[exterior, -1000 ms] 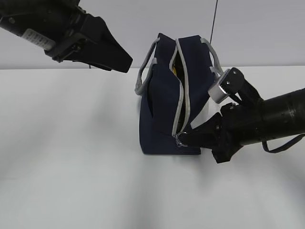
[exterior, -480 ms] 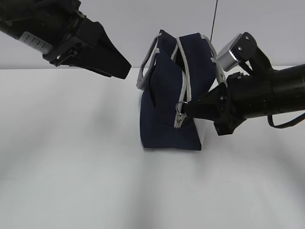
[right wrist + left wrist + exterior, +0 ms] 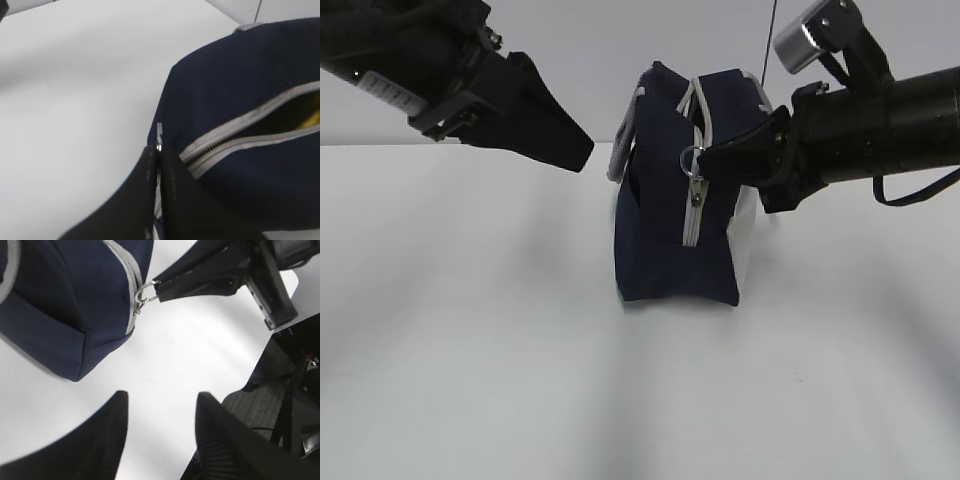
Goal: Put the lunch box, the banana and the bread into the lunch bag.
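Note:
The navy lunch bag point(image 3: 665, 200) stands upright mid-table, its grey zipper point(image 3: 696, 215) closed along the lower front. My right gripper point(image 3: 705, 160) is shut on the zipper's ring pull point(image 3: 691, 158), high on the bag's front; this shows too in the left wrist view point(image 3: 142, 290). In the right wrist view the ring pull point(image 3: 159, 134) sits between my shut fingers point(image 3: 145, 190), and the zipper point(image 3: 240, 132) gapes beyond it, with a yellow patch, likely the banana point(image 3: 314, 117), inside. My left gripper point(image 3: 582, 148) is open and empty, up left of the bag. The lunch box and bread are hidden.
The white table point(image 3: 470, 330) surrounds the bag. A grey rope handle point(image 3: 623, 150) hangs on the bag's left side. A thin dark cable point(image 3: 770, 35) runs up behind the bag. A dark stand shows off the table edge in the left wrist view point(image 3: 280, 410).
My right gripper rose from the bag's bottom front to near its top, drawing the ring pull with it, and the zipper closed along the front. The left arm barely moved.

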`<state>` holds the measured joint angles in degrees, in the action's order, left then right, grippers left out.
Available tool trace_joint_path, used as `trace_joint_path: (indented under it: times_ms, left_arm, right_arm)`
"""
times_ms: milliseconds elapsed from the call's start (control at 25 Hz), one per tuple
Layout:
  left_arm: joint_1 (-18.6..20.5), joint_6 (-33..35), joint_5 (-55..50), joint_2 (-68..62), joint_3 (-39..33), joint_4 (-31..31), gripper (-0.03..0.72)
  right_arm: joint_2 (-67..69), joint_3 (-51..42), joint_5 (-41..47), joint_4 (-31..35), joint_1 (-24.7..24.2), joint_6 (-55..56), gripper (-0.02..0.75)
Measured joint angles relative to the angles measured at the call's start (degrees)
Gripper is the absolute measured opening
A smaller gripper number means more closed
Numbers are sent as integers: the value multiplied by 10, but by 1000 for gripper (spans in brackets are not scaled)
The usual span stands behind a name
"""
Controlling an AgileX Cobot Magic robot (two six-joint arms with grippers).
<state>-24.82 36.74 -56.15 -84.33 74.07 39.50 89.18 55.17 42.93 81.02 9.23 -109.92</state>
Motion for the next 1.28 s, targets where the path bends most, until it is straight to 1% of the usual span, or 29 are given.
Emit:
trace_joint_path:
  times_ms: [280,600,720,800,880,960,1040,1080,1160,1280]
  left_arm:
    - [0,8,-1,0,0,0,326]
    - [0,51,-2,0,0,1,326]
    - [0,67,0,0,-1,3,326]
    - [0,86,13,0,-7,21,326]
    - [0,136,38,0,-27,59,326]
    - [0,213,78,0,-66,129,326]
    - [0,317,123,0,-121,207,326]
    - [0,363,147,-1,-148,261,327]
    - [0,467,180,-11,-185,337,336]
    - [0,577,189,-46,-204,445,355]
  right_arm:
    - [0,42,-6,-4,0,11,-16]
    - [0,73,-49,-6,0,14,-16]
    - [0,74,-66,14,0,14,-16]
    - [0,74,-71,23,0,14,-16]
    - [0,74,-71,26,0,14,-16]
    - [0,74,-66,25,0,14,-16]
    - [0,74,-60,19,0,15,-16]
    - [0,74,-59,15,0,17,-16]
    - [0,74,-58,12,0,17,-16]
    - [0,74,-53,9,0,17,-16]
